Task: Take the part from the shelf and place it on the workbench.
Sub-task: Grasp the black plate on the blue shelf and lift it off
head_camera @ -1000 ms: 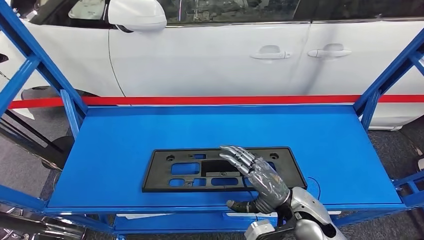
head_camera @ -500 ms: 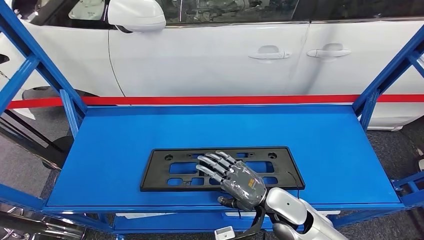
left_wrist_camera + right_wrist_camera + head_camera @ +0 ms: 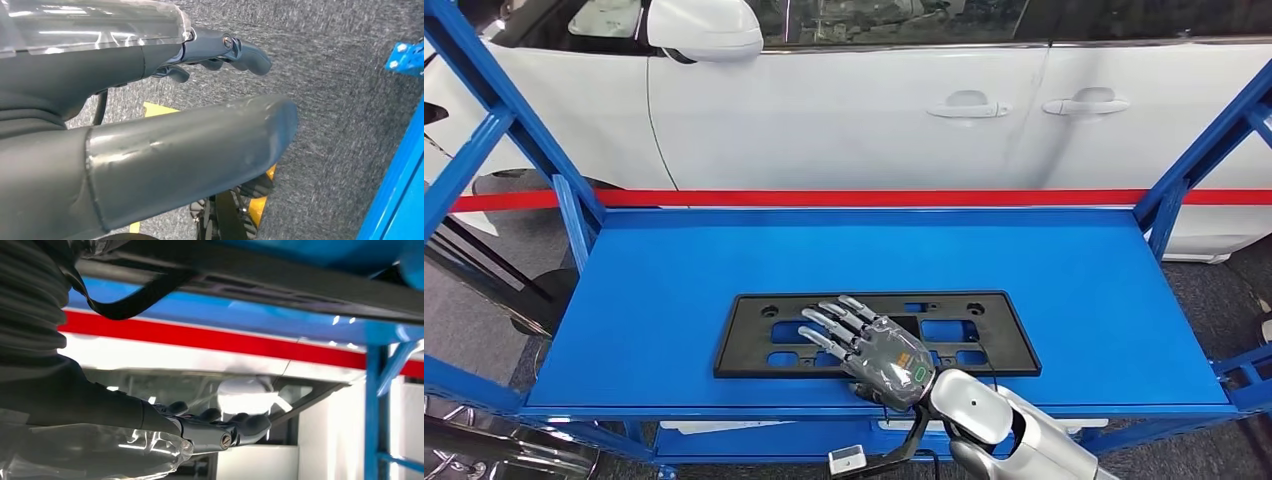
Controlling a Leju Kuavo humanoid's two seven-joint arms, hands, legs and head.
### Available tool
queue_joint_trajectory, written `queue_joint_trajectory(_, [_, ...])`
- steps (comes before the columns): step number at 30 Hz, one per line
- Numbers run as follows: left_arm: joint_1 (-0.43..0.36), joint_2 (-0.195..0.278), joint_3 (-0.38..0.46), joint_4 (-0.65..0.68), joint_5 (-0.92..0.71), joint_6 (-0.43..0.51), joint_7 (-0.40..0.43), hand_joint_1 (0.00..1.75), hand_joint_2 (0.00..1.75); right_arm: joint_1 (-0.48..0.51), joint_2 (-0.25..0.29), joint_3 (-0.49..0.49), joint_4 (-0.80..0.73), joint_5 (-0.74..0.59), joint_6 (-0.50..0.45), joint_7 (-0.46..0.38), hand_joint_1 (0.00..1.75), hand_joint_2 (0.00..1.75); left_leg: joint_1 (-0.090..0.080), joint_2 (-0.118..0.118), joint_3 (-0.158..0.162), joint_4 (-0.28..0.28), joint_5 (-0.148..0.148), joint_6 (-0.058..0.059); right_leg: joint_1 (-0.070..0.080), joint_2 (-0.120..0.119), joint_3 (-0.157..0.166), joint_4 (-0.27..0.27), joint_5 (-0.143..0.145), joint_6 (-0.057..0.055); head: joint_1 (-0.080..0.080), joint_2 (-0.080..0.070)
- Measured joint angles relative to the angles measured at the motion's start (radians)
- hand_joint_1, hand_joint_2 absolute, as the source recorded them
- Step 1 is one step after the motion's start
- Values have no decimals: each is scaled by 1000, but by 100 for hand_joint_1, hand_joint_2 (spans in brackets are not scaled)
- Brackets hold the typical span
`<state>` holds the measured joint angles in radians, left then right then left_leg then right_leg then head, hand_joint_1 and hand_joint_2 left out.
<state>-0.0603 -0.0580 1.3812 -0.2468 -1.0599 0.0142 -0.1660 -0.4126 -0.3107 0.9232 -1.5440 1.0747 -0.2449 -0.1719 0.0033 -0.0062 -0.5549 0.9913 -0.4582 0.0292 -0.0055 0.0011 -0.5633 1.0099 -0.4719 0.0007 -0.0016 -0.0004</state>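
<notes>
On the blue shelf, right hand covers the black part, fingers spread flat.

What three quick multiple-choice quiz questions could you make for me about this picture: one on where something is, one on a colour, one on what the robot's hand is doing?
1. Where does the black part lie?
A. on the blue shelf
B. on the floor
C. on the car's roof

2. What colour is the car behind the shelf?
A. black
B. yellow
C. white

3. How is the right hand?
A. carrying the part aloft
B. spread flat over the part
C. gripping a door handle

Answers: A, it lies flat on the shelf; C, its doors are white; B, its fingers lie spread across the part.
</notes>
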Motion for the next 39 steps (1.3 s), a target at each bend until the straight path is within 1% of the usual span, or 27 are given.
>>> queue_joint_trajectory(2, [0,0,0,0,-1,1,-2,0,0,-8,17,12,21,41,-6,21,0,175,0,0,-2,0,0,-11,-1,1,-2,-3,1,-7,0,0])
queue_joint_trajectory(4, [0,0,0,0,-2,2,-3,0,0,-24,38,30,51,79,-6,40,0,175,3,0,-14,28,-22,-23,-6,0,-1,-9,6,-19,0,0])
queue_joint_trajectory(5, [-1,0,0,0,-2,2,-5,0,0,-33,52,40,68,95,-6,48,0,175,4,1,-31,68,-47,-28,-7,-1,0,-10,7,-23,0,0])
queue_joint_trajectory(7, [-1,0,0,1,-3,2,-9,0,0,-47,76,61,100,115,-4,58,0,175,6,1,-87,193,-112,-35,-7,-3,0,-11,8,-28,0,0])
queue_joint_trajectory(8, [0,0,0,1,-3,3,-11,0,0,-51,83,71,114,119,-2,60,0,175,7,1,-115,253,-134,-38,-7,-4,-1,-10,7,-29,0,0])
queue_joint_trajectory(9, [1,0,0,1,-4,3,-12,0,0,-55,89,79,128,121,0,62,0,175,8,1,-133,288,-140,-39,-7,-5,-1,-10,7,-29,0,0])
queue_joint_trajectory(10, [2,0,0,1,-4,3,-13,0,0,-59,95,88,140,123,2,63,0,175,9,1,-134,288,-127,-40,-7,-5,-1,-9,7,-29,0,0])
queue_joint_trajectory(11, [2,0,0,1,-4,3,-13,0,0,-63,100,95,151,126,5,64,0,175,10,1,-116,249,-97,-39,-7,-5,0,-8,6,-28,0,0])
queue_joint_trajectory(13, [1,1,0,1,-4,3,-13,0,0,-75,111,105,169,136,11,74,0,175,10,2,-51,111,-28,-36,-6,-4,2,-6,4,-24,0,0])
queue_joint_trajectory(14, [0,1,0,1,-4,4,-13,0,0,-82,116,110,178,144,13,82,0,175,8,1,-24,53,-9,-32,-5,-3,1,-4,3,-20,0,0])
queue_joint_trajectory(15, [-1,1,0,1,-4,4,-14,0,0,-88,121,116,188,155,13,94,0,175,7,1,-9,20,-2,-28,-3,-2,0,-3,2,-16,0,0])
queue_joint_trajectory(18, [2,1,0,1,-4,7,-14,0,0,-99,139,133,225,195,8,141,0,175,6,0,-3,2,0,-11,-1,-1,-1,-4,3,-2,0,0])
queue_joint_trajectory(19, [2,1,0,1,-4,9,-14,0,0,-103,147,137,240,208,3,161,0,175,8,0,-2,-2,3,-4,-2,-1,-4,5,-6,2,0,0])
queue_joint_trajectory(21, [1,1,0,1,-2,11,-14,0,0,-108,162,140,272,230,-9,204,1,175,10,2,0,-8,8,8,-4,-1,-35,79,-54,9,0,0])
queue_joint_trajectory(23, [1,1,0,1,-1,13,-15,0,0,-108,177,141,304,244,-23,239,68,175,8,3,-1,-7,8,13,-5,-1,-98,216,-118,13,0,0])
queue_joint_trajectory(24, [2,1,1,1,-1,13,-15,0,0,-107,184,141,320,248,-29,250,103,175,7,3,-1,-7,8,13,-5,-1,-123,267,-133,14,0,0])
queue_joint_trajectory(25, [2,1,1,1,-1,14,-15,0,0,-106,191,140,335,250,-36,261,137,175,6,3,0,-7,8,13,-5,-1,-132,284,-128,14,0,0])
queue_joint_trajectory(26, [3,1,1,1,-1,14,-15,0,0,-105,199,139,350,253,-45,271,141,175,6,3,2,-7,8,13,-5,-1,-120,258,-104,11,0,0])
queue_joint_trajectory(28, [3,0,1,1,-1,15,-15,0,0,-99,214,125,377,257,-67,294,140,175,5,1,5,-7,8,12,-2,-1,-51,119,-35,-1,0,0])
queue_joint_trajectory(29, [3,-1,1,1,-2,15,-15,0,0,-94,223,112,389,259,-81,307,138,175,3,0,5,-6,7,9,0,-2,-20,54,-12,-6,0,0])
queue_joint_trajectory(30, [3,-1,1,1,-4,15,-15,0,0,-88,231,97,401,261,-95,318,134,175,2,0,4,-5,6,5,3,-2,-1,12,0,-9,0,0])
queue_joint_trajectory(31, [3,-2,1,1,-6,15,-15,0,0,-80,239,79,410,263,-111,327,130,175,1,0,2,-4,6,0,6,-2,6,-6,1,-12,0,0])
queue_joint_trajectory(33, [4,-1,1,1,-8,15,-15,0,0,-62,248,43,425,269,-139,340,124,175,0,0,0,-4,7,-11,6,-2,4,-10,6,-15,0,0])
queue_joint_trajectory(35, [4,-1,1,1,-9,15,-15,0,0,-45,254,7,435,281,-159,349,122,175,2,0,-12,23,-16,-22,0,-4,5,-18,12,-25,0,0])
queue_joint_trajectory(36, [4,-1,1,1,-10,15,-15,0,0,-37,257,-13,438,287,-166,352,122,175,4,1,-31,66,-44,-27,-3,-5,5,-21,15,-30,0,0])
queue_joint_trajectory(38, [6,0,2,2,-10,15,-15,0,0,-19,261,-50,444,297,-174,355,122,175,8,1,-92,204,-115,-37,-3,-7,2,-20,16,-33,0,0])
queue_joint_trajectory(39, [7,1,2,2,-10,15,-15,0,0,-11,261,-65,446,300,-177,356,121,175,9,1,-119,265,-136,-41,-3,-8,0,-18,16,-34,0,0])
